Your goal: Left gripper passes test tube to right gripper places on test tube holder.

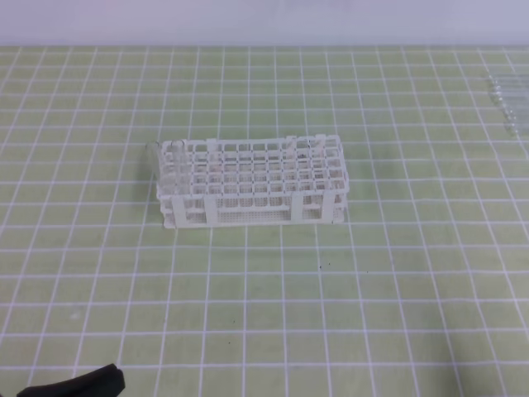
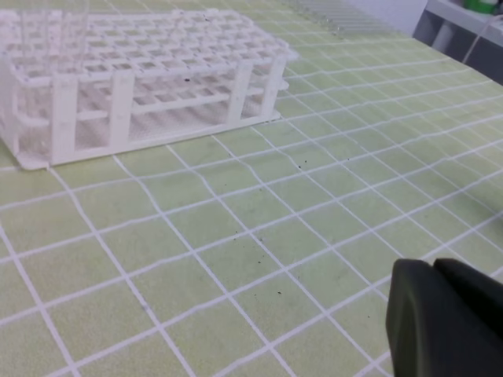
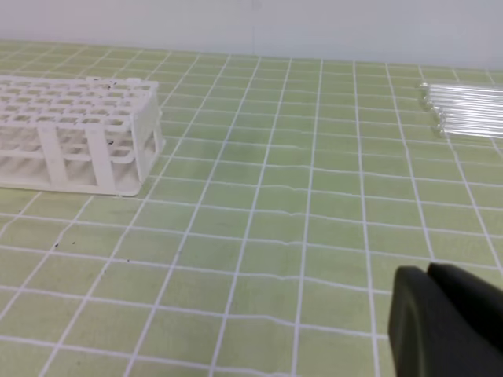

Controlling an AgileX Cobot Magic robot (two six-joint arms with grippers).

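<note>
White plastic test tube holder (image 1: 250,191); clear glass tubes (image 3: 465,110).

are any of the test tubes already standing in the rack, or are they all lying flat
Two test tubes stand upright at the left end of the white rack. The other tubes lie flat in a row on the green mat at the far right, well away from the rack.

A green gridded table (image 1: 372,281) bears the test tube holder (image 1: 252,192) and, seemingly, loose tubes (image 1: 508,98).

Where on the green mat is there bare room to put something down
Bare mat lies in front of the test tube holder, and between the holder and the loose glass tubes at the far right edge. It is crowded only at that tube pile and at the holder itself.
</note>
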